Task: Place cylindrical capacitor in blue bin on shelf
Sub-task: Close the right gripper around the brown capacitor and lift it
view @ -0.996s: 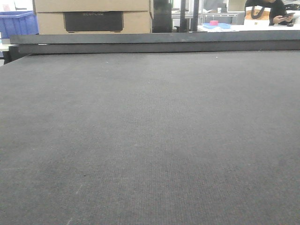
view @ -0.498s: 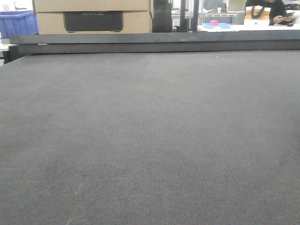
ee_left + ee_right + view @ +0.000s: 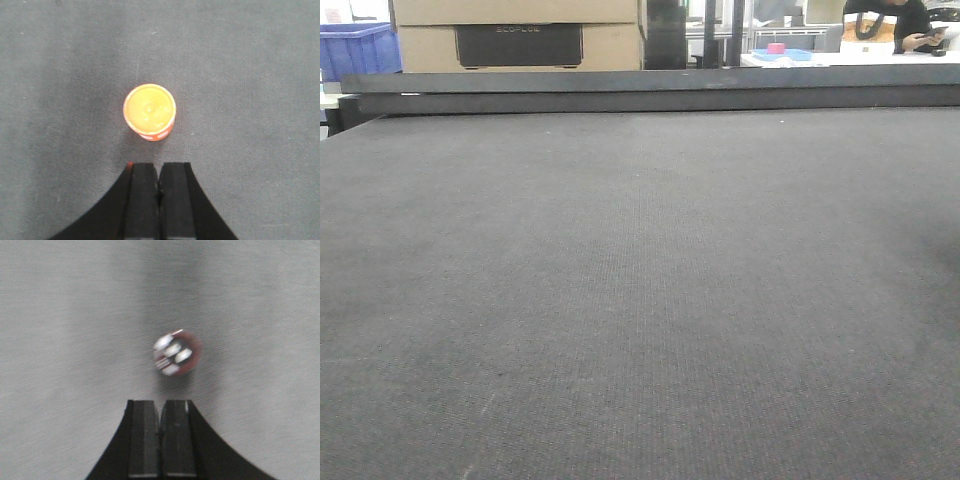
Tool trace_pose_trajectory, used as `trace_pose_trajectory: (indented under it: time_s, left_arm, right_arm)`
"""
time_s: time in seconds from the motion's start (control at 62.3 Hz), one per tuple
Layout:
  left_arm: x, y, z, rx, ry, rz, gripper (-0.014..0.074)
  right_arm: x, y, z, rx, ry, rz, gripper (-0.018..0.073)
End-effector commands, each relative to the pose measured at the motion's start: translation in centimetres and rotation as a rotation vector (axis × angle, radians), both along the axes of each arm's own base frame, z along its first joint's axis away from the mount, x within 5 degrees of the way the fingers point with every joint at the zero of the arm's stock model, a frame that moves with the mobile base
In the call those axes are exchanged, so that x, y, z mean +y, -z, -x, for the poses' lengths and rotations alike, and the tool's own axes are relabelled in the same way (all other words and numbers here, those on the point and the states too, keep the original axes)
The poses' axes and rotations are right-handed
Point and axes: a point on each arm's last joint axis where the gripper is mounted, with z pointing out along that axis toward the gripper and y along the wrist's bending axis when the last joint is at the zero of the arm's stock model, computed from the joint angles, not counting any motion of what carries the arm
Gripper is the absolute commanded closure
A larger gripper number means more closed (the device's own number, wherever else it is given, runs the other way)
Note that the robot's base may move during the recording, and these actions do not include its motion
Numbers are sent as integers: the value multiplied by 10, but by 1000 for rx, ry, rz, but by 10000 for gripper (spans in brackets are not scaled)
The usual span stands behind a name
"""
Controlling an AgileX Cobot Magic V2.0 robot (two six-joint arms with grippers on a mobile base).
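felt table (image 3: 640, 300): dark and wide, carries both parts; blue bin in view beyond it, far left.
right gripper (image 3: 161, 407): fingers pressed together, empty.
left gripper (image 3: 159, 170): fingers together too, holding nothing.
red-brown cylinder (image 3: 177, 352): blurred, silver patches, just ahead of the right fingertips.
orange cylinder (image 3: 149, 111): upright, just ahead of the left fingertips; cannot tell which is the capacitor.
step: reach; spread fingers first, centre over the body, descend straight, squeeze the sides.
change: a dark shadow has grown at the right edge of the front view.
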Motion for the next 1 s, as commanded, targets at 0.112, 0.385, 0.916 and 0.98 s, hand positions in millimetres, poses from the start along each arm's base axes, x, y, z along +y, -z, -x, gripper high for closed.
trace_pose_trajectory:
  time_s: [0.112,0.385,0.916,0.98]
  left_arm:
    - [-1,-4,0,-13,-7,19,708]
    - [-1,-4,0,-12,-7,25,708]
    - [-1,-4,0,-12,-7,25,708]
    - [-1,-2,0,-8,-7,25,708]
  right_arm:
    - [-1,19,-23,89,1,54,727]
    - [1,25,-29,86,6,38,288]
    - [3,48,-47,88,7,36,181]
    - [3,48,-48,73,10,32,183]
